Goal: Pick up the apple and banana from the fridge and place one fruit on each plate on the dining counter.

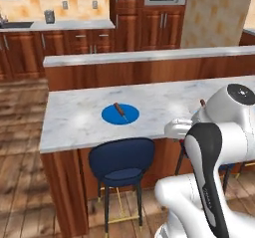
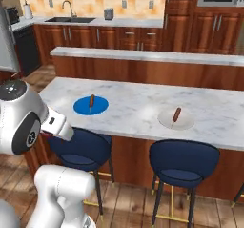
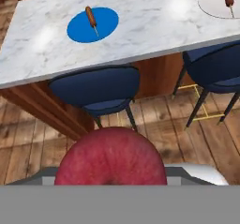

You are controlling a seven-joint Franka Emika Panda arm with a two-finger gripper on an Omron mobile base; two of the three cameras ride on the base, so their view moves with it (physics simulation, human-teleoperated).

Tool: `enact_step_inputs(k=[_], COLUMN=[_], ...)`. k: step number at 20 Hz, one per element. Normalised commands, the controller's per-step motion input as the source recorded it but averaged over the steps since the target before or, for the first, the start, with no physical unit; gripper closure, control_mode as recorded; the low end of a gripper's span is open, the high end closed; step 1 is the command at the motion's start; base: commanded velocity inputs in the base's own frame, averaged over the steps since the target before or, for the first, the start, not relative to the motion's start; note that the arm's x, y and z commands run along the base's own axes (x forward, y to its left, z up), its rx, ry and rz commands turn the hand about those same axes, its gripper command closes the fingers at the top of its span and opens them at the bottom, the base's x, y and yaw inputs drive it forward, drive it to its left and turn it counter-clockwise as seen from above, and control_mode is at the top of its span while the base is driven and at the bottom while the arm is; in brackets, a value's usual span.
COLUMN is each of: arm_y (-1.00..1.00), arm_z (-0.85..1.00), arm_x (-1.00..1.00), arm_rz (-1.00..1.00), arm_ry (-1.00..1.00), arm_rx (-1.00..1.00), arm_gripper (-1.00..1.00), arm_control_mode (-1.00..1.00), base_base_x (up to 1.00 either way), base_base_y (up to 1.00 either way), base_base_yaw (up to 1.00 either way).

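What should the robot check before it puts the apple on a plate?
1. Apple in the pincer: ok, it sits right at the hand camera.
2. Blue plate free of fruit: ok, it carries just a brown stick.
3. Whitish plate free of fruit: ok, also just a stick.
4. Pincer over a plate: not ok, it hangs above the stool and floor.
5. Firm grip on the apple: cannot tell, the fingers are hidden.

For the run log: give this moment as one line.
pincer: shut on apple | blue plate: stick only | white plate: stick only | phase: carrying
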Motion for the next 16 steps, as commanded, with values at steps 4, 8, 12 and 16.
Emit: enact_step_inputs(k=[4,8,12,16], arm_y=[0.00,0.00,0.00,0.00], arm_z=[0.00,0.00,0.00,0.00], arm_x=[0.00,0.00,0.00,0.00], arm_rz=[0.00,0.00,0.00,0.00], arm_ry=[0.00,0.00,0.00,0.00], arm_rx=[0.00,0.00,0.00,0.00], arm_gripper=[1.00,1.00,1.00,1.00], arm_control_mode=[1.00,1.00,1.00,1.00], base_base_x=[0.56,0.78,0.46,0.68], base_base_y=[-0.98,-0.90,-0.99,-0.78], base_base_yaw=[-0.16,0.00,0.01,0.03])
